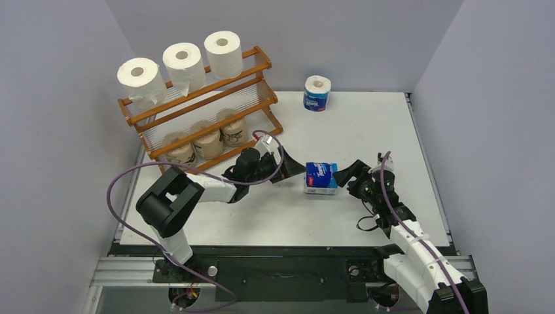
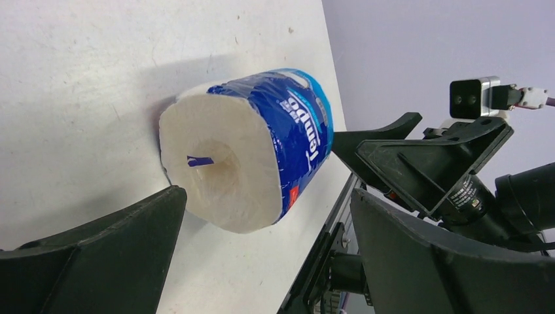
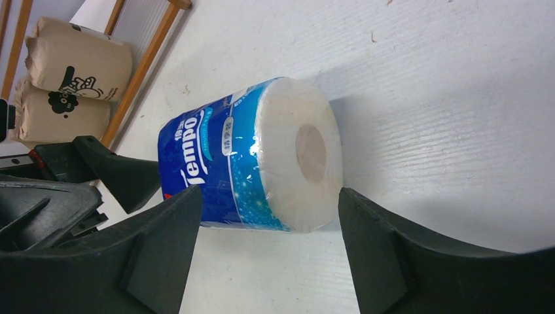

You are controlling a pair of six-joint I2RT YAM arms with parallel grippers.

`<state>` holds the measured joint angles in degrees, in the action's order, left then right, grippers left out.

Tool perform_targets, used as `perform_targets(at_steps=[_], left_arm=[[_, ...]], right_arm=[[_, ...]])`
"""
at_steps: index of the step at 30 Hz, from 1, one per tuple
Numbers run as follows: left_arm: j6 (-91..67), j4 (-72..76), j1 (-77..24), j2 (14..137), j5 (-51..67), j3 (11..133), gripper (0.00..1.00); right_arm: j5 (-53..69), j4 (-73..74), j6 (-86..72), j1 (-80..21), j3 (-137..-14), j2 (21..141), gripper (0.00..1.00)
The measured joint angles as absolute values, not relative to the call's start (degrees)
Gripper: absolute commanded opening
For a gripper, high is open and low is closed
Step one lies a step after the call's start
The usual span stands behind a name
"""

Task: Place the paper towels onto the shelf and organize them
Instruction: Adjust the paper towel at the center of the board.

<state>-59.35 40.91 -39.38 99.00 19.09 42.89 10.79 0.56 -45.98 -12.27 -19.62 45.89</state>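
Surveying white, faintly grained tabletop (image 1: pixel 366 131) boxed by pale grey walls. Noting, nearest, left gripper (image 1: pixel 294 171) and right gripper (image 1: pixel 345 180) facing each other from either side of one blue-and-white roll (image 1: pixel 321 178) at mid-table. Recording both pincers as standing apart, the left wider, clamping nothing. Placing the roll on its side, flat end just at the right fingertips; not managing to tell whether touching.

Expecting light, squashy handling: soft paper under glossy, slippery film, hollow core at each flat end. Favouring a hold across the curved wrapped flank, closing gently to avoid denting it or squirting it out.

Moving farther left, logging shelf (image 1: pixel 264 60): orange-brown wooden rails, clear slatted tiers. Counting three brown-wrapped rolls (image 1: pixel 208 140) on bottom tier, three plain white rolls (image 1: pixel 183 62) on top. Spotting, farthest, second blue-and-white roll (image 1: pixel 317 93) standing upright near back wall, right of the shelf.
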Motion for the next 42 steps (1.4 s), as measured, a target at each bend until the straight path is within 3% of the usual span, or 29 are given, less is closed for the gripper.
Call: perform_targets(at_steps=[22, 36, 42], left_arm=[[-62.85, 46.59, -42.26, 111.31, 24.56, 50.94, 1.0], [-66.02, 52.56, -43.11, 115.15, 26.72, 51.59, 0.57], [-67.77, 54.83, -43.33, 115.7, 27.57, 51.59, 0.31]], right_arm=[[12.34, 1.8, -45.63, -12.01, -19.62, 45.95, 0.72], [12.49, 0.54, -45.67, -12.01, -19.59, 47.62, 0.72], [12.49, 0.49, -45.67, -12.01, -19.59, 47.59, 0.72]])
